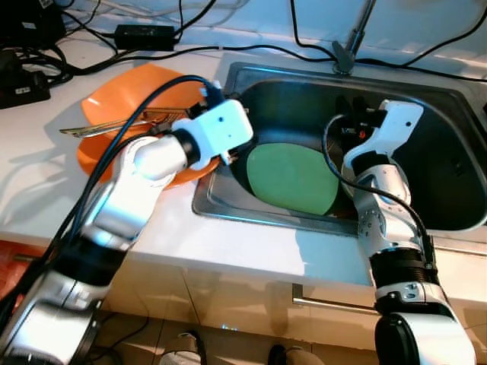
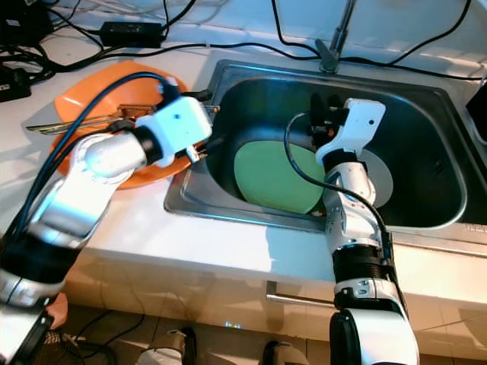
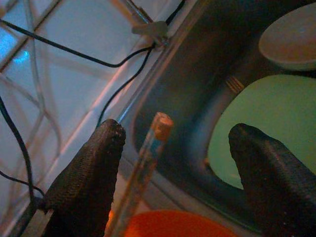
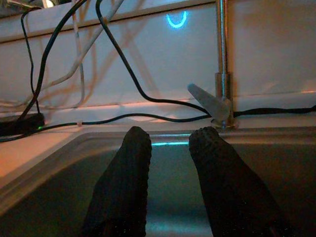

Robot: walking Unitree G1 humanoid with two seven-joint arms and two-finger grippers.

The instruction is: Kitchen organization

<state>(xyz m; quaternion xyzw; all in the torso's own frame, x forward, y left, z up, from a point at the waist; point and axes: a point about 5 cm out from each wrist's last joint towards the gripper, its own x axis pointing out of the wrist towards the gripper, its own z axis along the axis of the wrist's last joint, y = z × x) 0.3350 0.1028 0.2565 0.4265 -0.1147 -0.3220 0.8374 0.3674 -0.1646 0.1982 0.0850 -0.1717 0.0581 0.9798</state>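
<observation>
Steel sink (image 1: 228, 199) holds a round green plate (image 1: 293, 178); both grippers' jaws gape, left gripper (image 3: 173, 148) beside an orange plate (image 1: 122, 99).

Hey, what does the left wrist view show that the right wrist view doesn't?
Left wrist view alone: the green plate in the sink, a pale dish beyond it, a fork lying in the basin, the orange plate and a clear stick between the open left gripper fingers. Right wrist view alone: the right gripper, open, holding nothing. Both share the sink and black cables.
</observation>
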